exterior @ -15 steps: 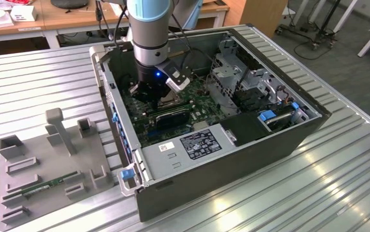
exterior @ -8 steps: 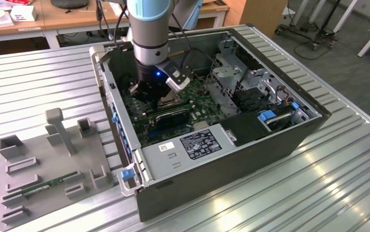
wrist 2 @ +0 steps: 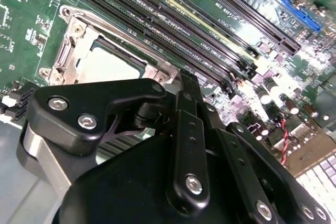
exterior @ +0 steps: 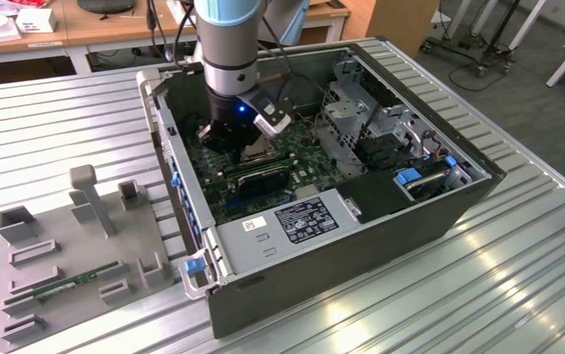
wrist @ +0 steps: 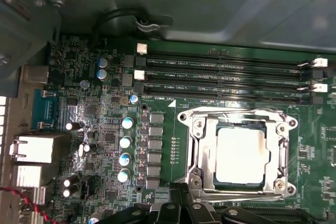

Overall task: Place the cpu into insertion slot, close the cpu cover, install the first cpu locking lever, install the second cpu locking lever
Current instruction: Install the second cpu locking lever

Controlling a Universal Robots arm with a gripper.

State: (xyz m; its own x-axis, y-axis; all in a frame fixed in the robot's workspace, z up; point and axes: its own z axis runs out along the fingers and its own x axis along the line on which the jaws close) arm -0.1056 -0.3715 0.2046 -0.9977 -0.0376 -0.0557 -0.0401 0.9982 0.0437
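Observation:
The cpu [wrist: 240, 155] lies in the insertion slot [wrist: 236, 114], its pale metal face showing through the cut-out of the cpu cover [wrist: 276, 156], which lies flat over it. Thin metal lever rods run along the frame's sides; whether they are latched I cannot tell. My gripper [wrist: 181, 190] hovers just beside one edge of the socket, fingers together with nothing between them. In the second wrist view the gripper [wrist 2: 189, 80] stands close to the corner of the socket, with the cpu [wrist 2: 107, 64] beyond it. In the exterior view the gripper [exterior: 231, 144] reaches down into the open computer case.
Long black memory slots [wrist: 226, 74] run next to the socket, and a row of capacitors [wrist: 126, 145] stands on its other side. The case walls [exterior: 179, 173], a drive cage [exterior: 361, 110] and the power supply [exterior: 293, 221] hem the board in. A grey fixture [exterior: 66, 236] sits outside the case.

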